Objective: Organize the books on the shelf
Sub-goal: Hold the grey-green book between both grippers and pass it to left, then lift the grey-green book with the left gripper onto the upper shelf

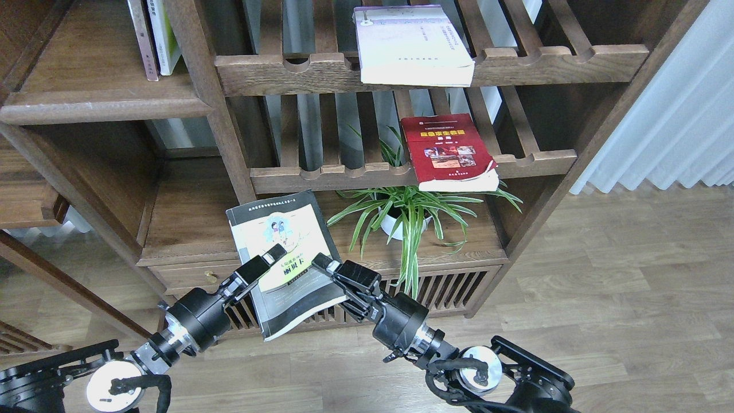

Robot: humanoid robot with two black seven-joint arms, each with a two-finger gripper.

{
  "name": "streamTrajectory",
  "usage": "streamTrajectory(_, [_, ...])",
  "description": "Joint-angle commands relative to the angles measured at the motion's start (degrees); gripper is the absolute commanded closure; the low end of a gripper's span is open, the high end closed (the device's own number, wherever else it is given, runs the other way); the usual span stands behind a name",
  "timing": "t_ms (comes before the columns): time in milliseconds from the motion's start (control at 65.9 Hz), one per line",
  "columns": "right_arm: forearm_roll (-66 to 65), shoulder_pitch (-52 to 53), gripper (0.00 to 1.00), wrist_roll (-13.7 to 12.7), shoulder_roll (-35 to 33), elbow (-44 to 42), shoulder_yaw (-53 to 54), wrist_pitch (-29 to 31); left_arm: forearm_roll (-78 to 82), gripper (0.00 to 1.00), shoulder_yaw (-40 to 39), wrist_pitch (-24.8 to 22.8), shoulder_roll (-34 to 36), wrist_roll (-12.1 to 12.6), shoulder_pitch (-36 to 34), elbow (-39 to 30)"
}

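I have the grey-black book (287, 261) raised in front of the bookcase, between both arms. My left tool (269, 258) is clamped on its left edge, one finger lying over the yellow-green cover panel; my right tool (322, 265) grips its right edge. The dark red book (448, 152) lies on the middle slatted rack (539, 160), the white book (412, 45) on the rack above. The solid shelf (103, 106) sits far left.

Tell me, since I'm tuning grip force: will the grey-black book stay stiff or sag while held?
Probably sags somewhat: the grey-black book is a fairly thin paperback, and its lower edge already curves between the left gripper and right gripper. Its thinness suggests it is fairly light. The cover looks glossy, so possibly slippery.
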Motion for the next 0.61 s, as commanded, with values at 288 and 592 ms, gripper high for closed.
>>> streamTrajectory(288, [-0.22,-1.75,0.07,3.03,-0.89,-1.76,8.97,-5.33,0.30,0.96,-3.48,0.00,0.57,-0.12,-0.18,-2.49])
streamTrajectory(592, [-2.24,-2.37,0.05,4.78,-0.10,-2.02,11.96,-10.87,3.72,0.99,-8.40,0.00,-2.50,-0.12,-0.36,-4.86])
